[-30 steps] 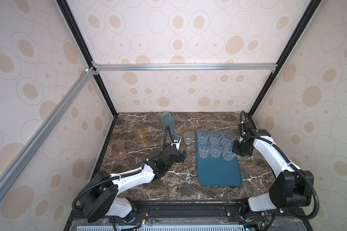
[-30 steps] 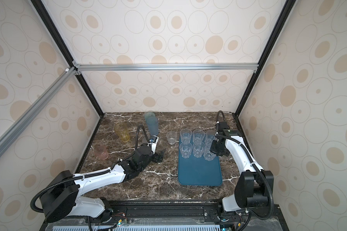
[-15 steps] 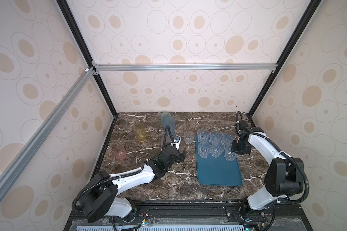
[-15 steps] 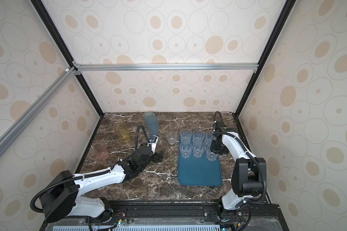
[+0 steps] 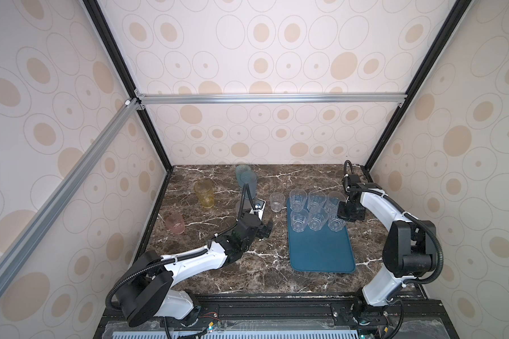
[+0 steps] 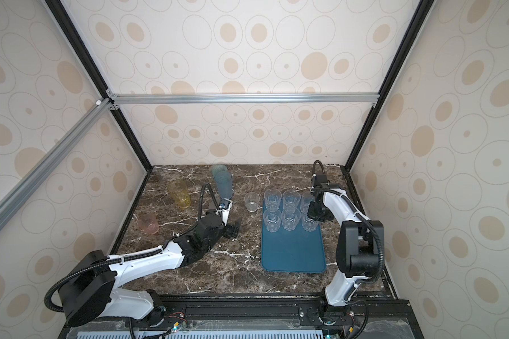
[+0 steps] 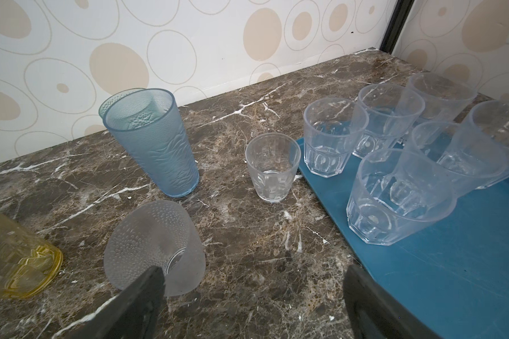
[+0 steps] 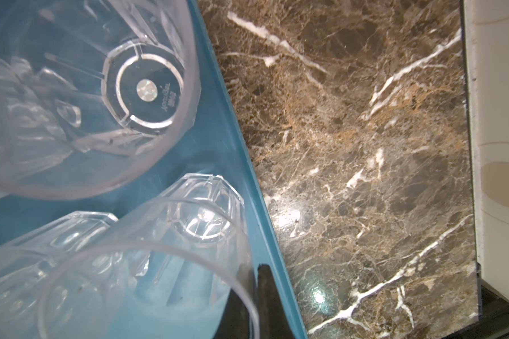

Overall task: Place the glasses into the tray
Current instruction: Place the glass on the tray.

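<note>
Right arm's elbow has folded in over its base while the right gripper [image 8: 252,276] stays at the right edge of the tray [image 5: 321,252], pinched shut on the rim of a clear glass [image 8: 115,264], one of six inside. Over the table [image 5: 271,278] the left gripper [image 7: 254,271] hangs spread wide; a frosted glass [image 7: 147,243] lies on its side just ahead beside one finger, so the left arm looks nearer for the next pick
</note>
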{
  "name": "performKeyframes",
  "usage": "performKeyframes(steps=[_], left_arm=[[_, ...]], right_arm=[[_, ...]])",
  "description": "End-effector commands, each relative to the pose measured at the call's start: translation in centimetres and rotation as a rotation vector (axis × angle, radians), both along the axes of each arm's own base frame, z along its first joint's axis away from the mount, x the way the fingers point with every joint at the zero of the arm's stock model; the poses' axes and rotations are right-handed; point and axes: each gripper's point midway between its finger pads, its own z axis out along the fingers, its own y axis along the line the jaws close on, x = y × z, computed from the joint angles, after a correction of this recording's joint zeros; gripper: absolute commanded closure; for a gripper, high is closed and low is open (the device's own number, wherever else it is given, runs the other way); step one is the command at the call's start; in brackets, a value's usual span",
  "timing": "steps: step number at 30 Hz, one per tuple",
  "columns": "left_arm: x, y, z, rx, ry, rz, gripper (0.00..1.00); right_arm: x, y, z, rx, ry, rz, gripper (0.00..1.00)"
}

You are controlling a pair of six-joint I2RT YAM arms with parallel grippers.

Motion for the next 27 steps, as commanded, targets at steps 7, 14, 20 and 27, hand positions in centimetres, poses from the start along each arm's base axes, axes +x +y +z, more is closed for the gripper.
performKeyframes(steps=[7,14,20,27], left_arm=[[0.4,-0.5,0.4,0.013,-0.002,0.006,0.05],[0.7,-0.5,0.7,0.05,0.023,0.019,0.06],[2.2,0.8,2.6,0.165,-0.002,0.058,0.07],[4.5,5.3,5.0,0.183,0.003,0.133,0.09]], right_arm=[[0.3,-0.5,-0.5,-0.002,0.029,0.002,0.82],[0.0,0.0,2.4,0.01,-0.027,-0.001,0.72],[-0.5,1.8,6.7,0.016,-0.114,0.031,0.68],[0.0,8.8,8.8,0.112,-0.198,0.149,0.66]])
